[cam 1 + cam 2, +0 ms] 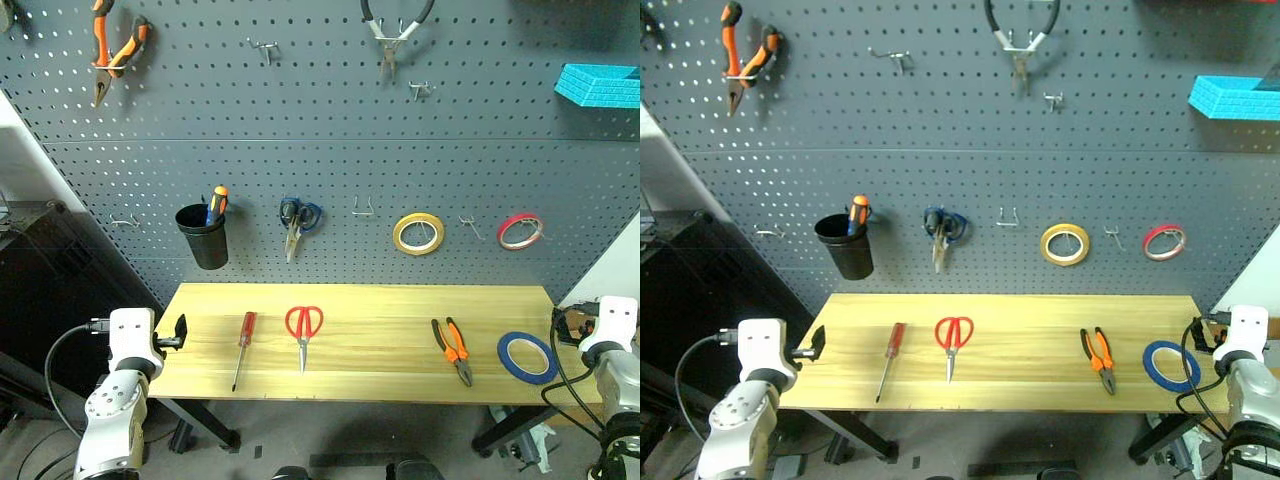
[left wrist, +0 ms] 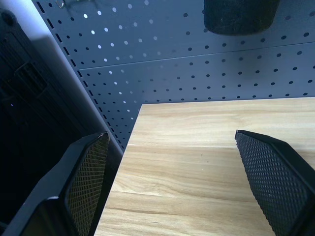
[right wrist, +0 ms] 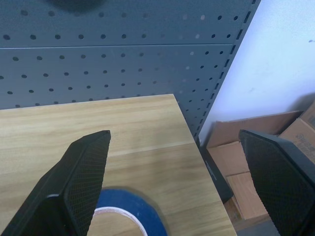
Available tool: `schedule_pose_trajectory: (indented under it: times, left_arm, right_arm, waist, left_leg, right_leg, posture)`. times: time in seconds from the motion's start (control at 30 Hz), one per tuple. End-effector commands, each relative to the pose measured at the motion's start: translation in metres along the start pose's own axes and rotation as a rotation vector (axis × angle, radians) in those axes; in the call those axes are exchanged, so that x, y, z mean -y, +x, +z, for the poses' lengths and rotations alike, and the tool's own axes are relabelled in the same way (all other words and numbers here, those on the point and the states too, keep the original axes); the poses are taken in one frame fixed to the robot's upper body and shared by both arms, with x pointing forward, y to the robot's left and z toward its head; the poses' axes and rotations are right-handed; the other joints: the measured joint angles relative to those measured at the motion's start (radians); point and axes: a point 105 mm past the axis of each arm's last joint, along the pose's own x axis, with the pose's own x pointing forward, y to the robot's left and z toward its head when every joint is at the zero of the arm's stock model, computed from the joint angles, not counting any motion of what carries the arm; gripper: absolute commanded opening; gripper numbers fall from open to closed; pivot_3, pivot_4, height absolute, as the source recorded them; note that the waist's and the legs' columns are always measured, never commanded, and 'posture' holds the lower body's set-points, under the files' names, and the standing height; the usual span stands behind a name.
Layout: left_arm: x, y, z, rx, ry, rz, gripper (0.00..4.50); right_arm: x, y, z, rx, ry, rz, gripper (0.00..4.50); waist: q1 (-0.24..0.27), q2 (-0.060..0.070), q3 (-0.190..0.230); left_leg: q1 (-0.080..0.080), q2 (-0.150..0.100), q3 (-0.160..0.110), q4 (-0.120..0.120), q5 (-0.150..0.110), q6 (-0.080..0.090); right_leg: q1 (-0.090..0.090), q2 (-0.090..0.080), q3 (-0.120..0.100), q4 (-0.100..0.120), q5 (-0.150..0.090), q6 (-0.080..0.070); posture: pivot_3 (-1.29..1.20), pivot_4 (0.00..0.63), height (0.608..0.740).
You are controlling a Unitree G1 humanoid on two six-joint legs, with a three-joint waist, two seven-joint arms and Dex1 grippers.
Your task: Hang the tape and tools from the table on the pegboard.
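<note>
Pegboard (image 1: 330, 160): free hooks beside the yellow roll.
Table (image 1: 380, 300): bears all four items (nothing hung yet).
Right gripper (image 3: 177, 184): wide open, empty.
Left gripper (image 2: 172, 184): wide open, empty.
Tape (image 1: 527, 357): flat by the right gripper; pinch its rim first.

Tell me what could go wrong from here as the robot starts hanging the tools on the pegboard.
The thin blue tape ring lies flat near the wooden table's right edge, so the open right gripper might nudge it off. The slim red-handled screwdriver could roll when touched. The free metal hooks are small, so a tool could slip off.
</note>
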Motion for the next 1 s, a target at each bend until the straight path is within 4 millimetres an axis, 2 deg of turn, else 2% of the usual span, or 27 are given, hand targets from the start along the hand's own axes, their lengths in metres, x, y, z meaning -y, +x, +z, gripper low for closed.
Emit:
schedule_pose_trajectory:
  times: [0.03,0.27,0.43,0.57,0.7,0.87,1.0]
  left_arm:
    - [-0.005,-0.001,0.019,0.074,0.023,0.025,4.34]
    - [-0.009,-0.005,0.018,0.073,0.052,0.032,4.34]
    - [0.008,-0.016,0.026,0.125,-0.005,-0.064,4.34]
    - [0.034,-0.021,0.021,0.057,-0.054,-0.149,4.34]
    - [0.067,-0.027,0.030,0.030,0.002,-0.297,4.34]
    - [0.107,-0.036,0.049,0.048,0.083,-0.500,4.34]
    - [0.147,-0.044,0.075,0.127,0.205,-0.716,4.34]
  right_arm:
    - [0.008,0.003,0.023,0.076,0.006,-0.022,4.50]
    - [0.002,0.004,0.024,0.078,-0.012,0.004,4.50]
    - [-0.008,0.002,0.022,0.062,-0.042,0.067,4.50]
    - [-0.022,-0.003,0.024,0.048,-0.058,0.146,4.50]
    - [-0.035,-0.012,0.024,-0.008,-0.117,0.192,4.50]
    - [-0.053,-0.028,0.023,-0.102,-0.140,0.282,4.50]
    - [-0.062,-0.033,0.019,-0.204,-0.149,0.320,4.50]
  waist:
    - [0.000,0.000,0.000]
    - [-0.001,0.000,0.000]
    - [0.000,0.000,0.000]
    - [0.000,-0.001,0.003]
    - [0.002,-0.005,0.029]
    - [0.002,-0.009,0.087]
    - [0.001,-0.008,0.130]
  left_leg:
    - [0.000,0.000,0.000,0.000,0.000,0.000]
    - [0.000,0.000,0.000,0.000,0.000,0.000]
    - [0.000,0.000,0.000,0.000,0.000,0.000]
    - [0.000,0.000,0.000,0.000,0.000,0.000]
    - [-0.001,0.000,0.000,0.001,0.000,0.000]
    - [-0.004,0.001,0.002,0.001,0.000,0.000]
    - [-0.009,0.002,0.002,0.000,0.000,0.001]
  right_leg:
    - [0.000,0.000,0.000,0.000,0.000,0.000]
    - [0.000,0.000,0.000,0.000,0.000,0.000]
    - [0.000,0.000,0.000,0.000,0.000,0.000]
    - [0.001,0.000,0.000,0.000,0.000,0.000]
    - [0.001,0.000,0.000,0.000,-0.001,-0.001]
    - [-0.002,0.000,0.002,0.001,-0.001,-0.001]
    - [-0.008,0.000,0.002,0.001,-0.001,-0.001]
  posture:
    - [-0.05,0.000,0.740]
    - [-0.05,0.000,0.740]
    - [-0.05,0.000,0.740]
    - [-0.07,0.031,0.740]
    - [-0.09,0.107,0.740]
    - [-0.12,0.185,0.740]
    - [-0.14,0.235,0.740]
